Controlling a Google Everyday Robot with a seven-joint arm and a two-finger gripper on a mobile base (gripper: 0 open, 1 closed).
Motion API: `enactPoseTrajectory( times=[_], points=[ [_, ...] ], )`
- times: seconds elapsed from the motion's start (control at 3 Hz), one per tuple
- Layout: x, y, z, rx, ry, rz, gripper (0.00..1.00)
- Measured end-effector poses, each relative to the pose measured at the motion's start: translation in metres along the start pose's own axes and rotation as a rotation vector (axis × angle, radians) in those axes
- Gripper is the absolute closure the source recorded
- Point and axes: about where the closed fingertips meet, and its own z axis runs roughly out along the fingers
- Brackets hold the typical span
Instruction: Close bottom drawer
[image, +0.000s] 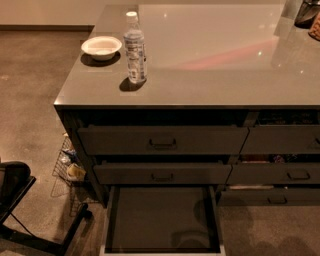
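Bottom drawer (160, 220) is standing pulled far out, dark floor bare and pale side rails showing. Its front edge is running along the lower border of the view, partly cut off. Task not yet done.

Gripper is not appearing anywhere in this view. It is sitting somewhere outside the frame, and it is shut, but I cannot tell whether it is holding anything.

Directly above the bottom drawer, the middle drawer front (162, 173) and top drawer front (162, 140) are sitting flush. To its right, the narrower drawer stack (280, 175) is looking shut or nearly so. To its left, a wire basket (70, 167) is resting on the ground, with a black frame (20, 200) further left. High above it, a water bottle (134, 49) is standing upright on the countertop (215, 55), with a white bowl (101, 47) near it.

Risks, as judged:
- The contact face is lying at the frame border, so the approach is going in nearly blind and the gripper may drop into the open cavity instead of meeting the front.
- An off-centre push may be racking the drawer on its rails and jamming it short of flush.
- A hard shove may be jolting the cabinet enough to tip the tall bottle.
- A swing from the left risks snagging the basket.
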Motion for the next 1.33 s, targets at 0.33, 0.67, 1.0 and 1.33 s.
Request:
enactPoseTrajectory(
  times=[0.33,0.67,1.0,1.33],
  points=[
    [0.0,0.0,0.0,0.0,0.0,0.0,1.0],
    [0.018,0.012,0.041,-0.036,-0.02,0.012,1.0],
    [0.036,0.027,0.078,-0.055,-0.05,-0.003,1.0],
    [0.033,0.029,0.112,-0.08,-0.11,-0.065,1.0]
  ],
)
